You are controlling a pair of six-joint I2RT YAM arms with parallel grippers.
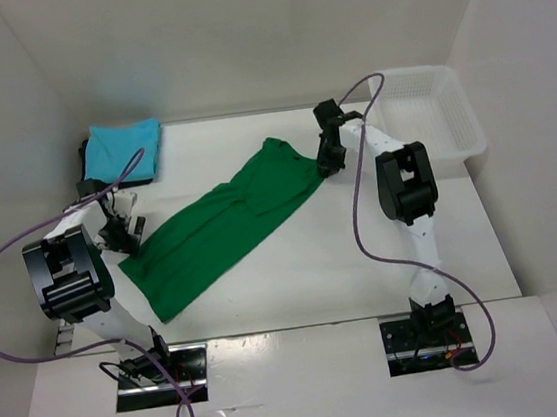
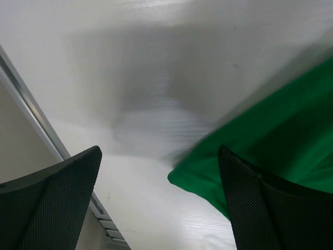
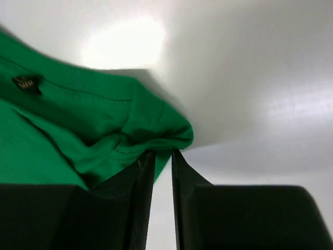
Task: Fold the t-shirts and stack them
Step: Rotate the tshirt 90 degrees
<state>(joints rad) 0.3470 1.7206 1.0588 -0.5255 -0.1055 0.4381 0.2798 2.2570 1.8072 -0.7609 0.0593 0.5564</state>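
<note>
The green t-shirt point(image 1: 221, 230) lies stretched out on a slant across the white table point(image 1: 364, 249), folded narrow. My right gripper point(image 1: 330, 165) is at the shirt's far right end. In the right wrist view it point(image 3: 163, 153) is shut on a bunched fold of the green t-shirt point(image 3: 78, 120) by the collar. My left gripper point(image 1: 126, 236) hovers open at the near left end. The left wrist view shows a corner of the green t-shirt point(image 2: 270, 135) just inside the gripper's point(image 2: 159, 156) right finger. At the far left, a folded turquoise t-shirt point(image 1: 123, 149) rests on the black t-shirt point(image 1: 85, 155).
A white mesh basket point(image 1: 470, 126) stands at the far right corner. White walls close in the table at the back and both sides. A black neck label point(image 3: 23, 83) shows inside the green collar.
</note>
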